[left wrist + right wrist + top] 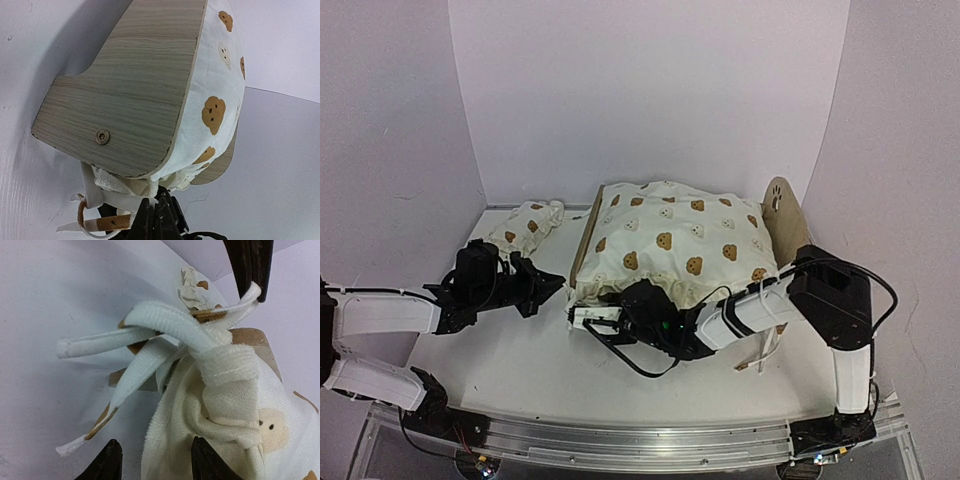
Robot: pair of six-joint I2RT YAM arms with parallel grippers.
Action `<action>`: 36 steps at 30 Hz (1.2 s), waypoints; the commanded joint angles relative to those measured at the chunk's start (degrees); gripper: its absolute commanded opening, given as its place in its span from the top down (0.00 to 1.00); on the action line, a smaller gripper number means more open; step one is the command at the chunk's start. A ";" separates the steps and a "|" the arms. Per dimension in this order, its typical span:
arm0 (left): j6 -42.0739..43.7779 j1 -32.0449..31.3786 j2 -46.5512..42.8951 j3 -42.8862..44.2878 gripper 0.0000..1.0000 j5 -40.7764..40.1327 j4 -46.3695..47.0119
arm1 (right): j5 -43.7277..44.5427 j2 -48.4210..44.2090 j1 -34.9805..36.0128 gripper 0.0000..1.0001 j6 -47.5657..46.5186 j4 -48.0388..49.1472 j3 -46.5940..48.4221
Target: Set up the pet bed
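You appear to be tying the tie to the pet bed. Your left gripper pinches it; your right gripper, released, should take a loose end.

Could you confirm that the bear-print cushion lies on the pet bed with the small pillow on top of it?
Not quite: the top view shows the small pillow on the table beside the pet bed; the cushion does lie on it.
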 commanded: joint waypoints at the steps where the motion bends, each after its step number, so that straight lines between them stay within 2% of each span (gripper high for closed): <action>1: -0.74 0.25 -0.93 -0.41 1.00 0.21 3.22 | 7.68 2.63 -0.29 0.54 -4.46 10.89 3.98; 3: -0.93 0.25 -1.30 -0.62 1.00 0.03 3.26 | 8.56 3.97 -0.30 0.54 -4.32 11.07 5.39; 5: -1.20 0.25 -1.49 -0.91 1.00 -0.14 3.22 | 10.29 5.50 -0.30 0.59 -4.21 11.08 7.38; 7: -1.33 0.25 -1.49 -1.11 1.00 -0.18 3.22 | 11.47 6.54 -0.26 0.70 -3.77 11.08 8.87; 10: -1.70 0.25 -1.45 -1.54 1.00 -0.46 3.22 | 11.64 5.34 -0.37 0.96 -1.74 10.45 7.65; 11: -1.70 0.29 -1.38 -1.64 1.00 -0.60 3.19 | 10.87 4.18 -0.37 1.00 -0.55 8.80 6.94; 15: -1.66 0.25 -0.91 -1.44 1.00 -0.76 3.22 | 4.21 -2.91 -0.46 1.00 6.30 -7.15 4.90; 19: -1.22 0.25 0.01 -0.84 1.00 -0.42 3.26 | -6.98 -9.42 -2.57 1.00 12.17 -24.75 4.71; 24: -0.68 0.25 2.09 -0.05 1.00 0.48 3.29 | -24.85 -14.64 -7.81 1.00 18.44 -29.38 2.76; 31: -0.25 0.24 4.11 0.83 1.00 0.88 3.30 | -51.39 -10.57 -15.83 0.99 27.24 -34.05 9.79; 33: -0.33 0.25 4.58 0.94 1.00 1.16 3.30 | -53.04 -8.22 -16.46 0.90 29.70 -36.97 13.35; 34: -0.20 0.25 4.78 1.07 1.00 1.17 3.30 | -52.70 -7.44 -16.44 0.81 31.37 -38.17 14.34; 36: -0.14 0.25 4.90 1.27 1.00 1.09 3.30 | -47.21 -7.16 -15.99 0.74 39.60 -38.04 14.48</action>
